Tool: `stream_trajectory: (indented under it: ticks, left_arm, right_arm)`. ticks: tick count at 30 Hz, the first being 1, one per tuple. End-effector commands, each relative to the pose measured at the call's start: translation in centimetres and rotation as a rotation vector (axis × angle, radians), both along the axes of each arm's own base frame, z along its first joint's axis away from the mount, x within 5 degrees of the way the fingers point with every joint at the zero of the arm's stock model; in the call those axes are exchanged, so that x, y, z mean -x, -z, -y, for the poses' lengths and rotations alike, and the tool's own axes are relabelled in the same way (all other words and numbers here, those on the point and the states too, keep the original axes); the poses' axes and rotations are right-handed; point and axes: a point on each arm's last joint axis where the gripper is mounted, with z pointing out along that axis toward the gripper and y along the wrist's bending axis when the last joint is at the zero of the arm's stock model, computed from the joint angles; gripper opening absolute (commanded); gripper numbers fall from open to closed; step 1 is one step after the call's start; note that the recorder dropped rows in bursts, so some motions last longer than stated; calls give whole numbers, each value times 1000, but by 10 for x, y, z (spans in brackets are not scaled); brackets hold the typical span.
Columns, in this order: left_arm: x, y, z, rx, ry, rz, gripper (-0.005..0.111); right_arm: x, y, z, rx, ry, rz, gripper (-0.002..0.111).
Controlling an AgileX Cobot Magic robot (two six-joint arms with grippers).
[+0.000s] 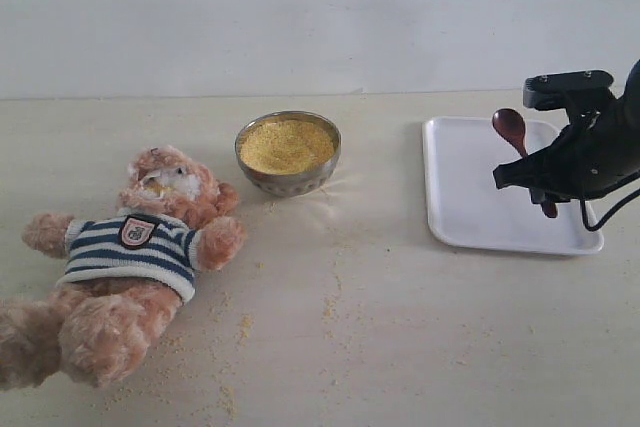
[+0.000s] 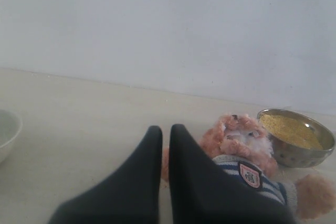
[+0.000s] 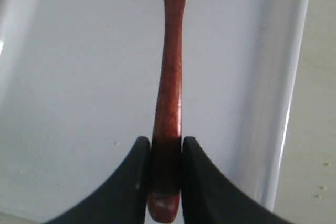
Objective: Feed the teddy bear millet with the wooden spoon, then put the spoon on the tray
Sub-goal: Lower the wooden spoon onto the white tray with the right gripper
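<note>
1. Wooden spoon (image 3: 169, 77): its slim handle is pinched near the tail end between the narrowly parted jaws of the right gripper (image 3: 167, 144), and the oval bowl points away from the wrist.
2. In the exterior view the spoon hangs over the tray (image 1: 470, 197), bowl tipped toward 11 o'clock. I cannot tell whether the handle tip touches the tray.
3. Handling, as I judge it: light, stiff and glossy, so it could twist in a loose pinch. The flat of the handle is the sound place to hold it, low enough to steady the bowl.
4. The tray is smooth, white and rectangular, with rounded corners and a low rim.
5. At 9 o'clock of the tray stands a round metal bowl (image 1: 290, 183) heaped with fine yellow millet (image 1: 286, 144).
6. The teddy bear (image 1: 140, 237), soft and fluffy in a striped shirt, lies on its back at 8 o'clock of that bowl, with loose grains scattered on the table (image 1: 420, 347).
7. The left gripper (image 2: 165, 129) is closed on nothing, near the bear.
</note>
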Motion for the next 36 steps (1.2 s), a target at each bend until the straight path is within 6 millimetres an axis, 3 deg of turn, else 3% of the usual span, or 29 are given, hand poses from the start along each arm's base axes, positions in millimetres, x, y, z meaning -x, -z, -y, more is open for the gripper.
stream_trajectory:
  ticks: [1,17,22,36]
  left_arm:
    - [0,0,0,11,3,10,5]
    - [0,0,0,11,3,10,5]
    - [0,0,0,11,3,10,5]
    - [0,0,0,11,3,10,5]
  right_arm:
    - [-3,-2,3,3,6,42,0]
    - [-8,-3,3,-9,27,89,0]
    - [-7,19,3,27,-19,23,0]
    - [-7,33,3,22,-4,-20,1]
